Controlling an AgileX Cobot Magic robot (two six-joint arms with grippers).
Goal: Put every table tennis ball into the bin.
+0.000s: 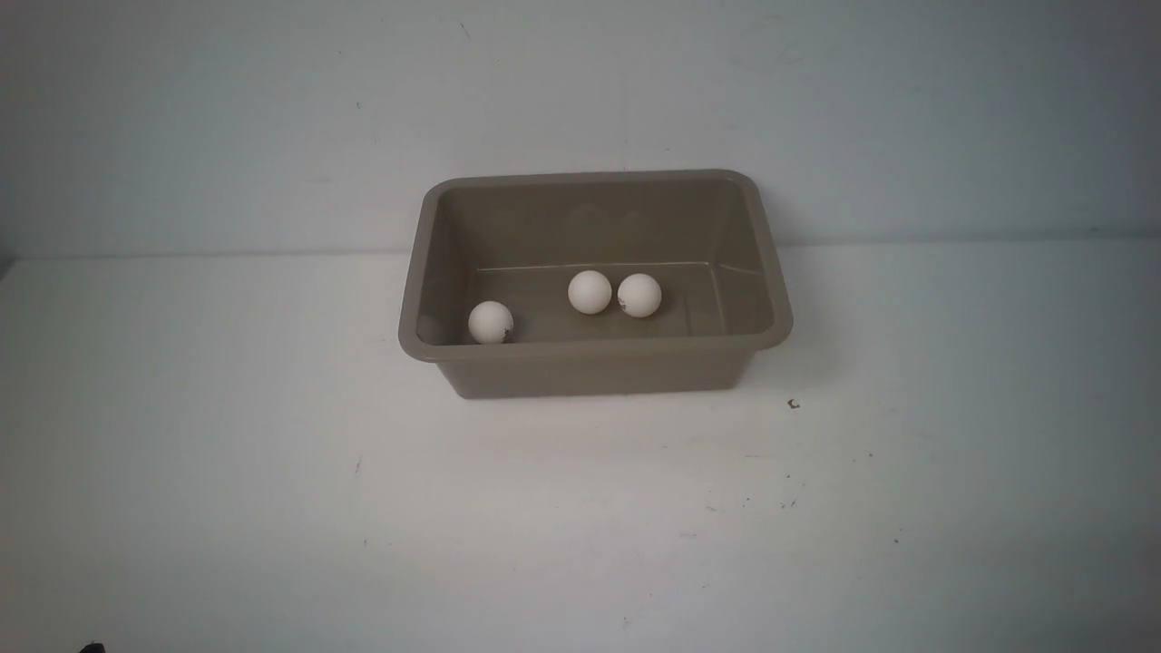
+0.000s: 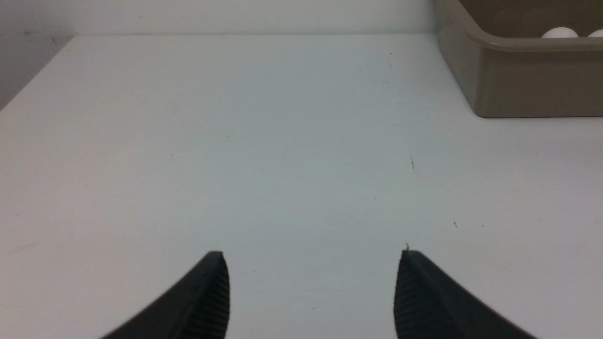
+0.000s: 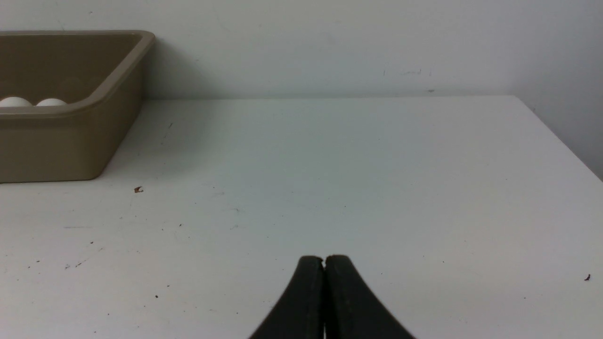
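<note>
The taupe bin (image 1: 594, 367) stands at the back middle of the white table. Three white table tennis balls lie inside it: one (image 1: 491, 323) at the front left corner, two (image 1: 590, 292) (image 1: 639, 295) side by side near the middle. Only a dark tip of my left gripper shows in the front view. In the left wrist view my left gripper (image 2: 311, 256) is open and empty over bare table, the bin (image 2: 518, 80) far ahead to one side with two ball tops (image 2: 559, 33) showing. In the right wrist view my right gripper (image 3: 324, 259) is shut and empty, the bin (image 3: 61, 146) well away, two ball tops (image 3: 51, 102) visible.
A white wall rises right behind the bin. A small brown speck (image 1: 794, 404) lies on the table right of the bin, also seen in the right wrist view (image 3: 138, 189). The table's right edge (image 3: 565, 141) and left edge (image 2: 33, 77) show in the wrist views.
</note>
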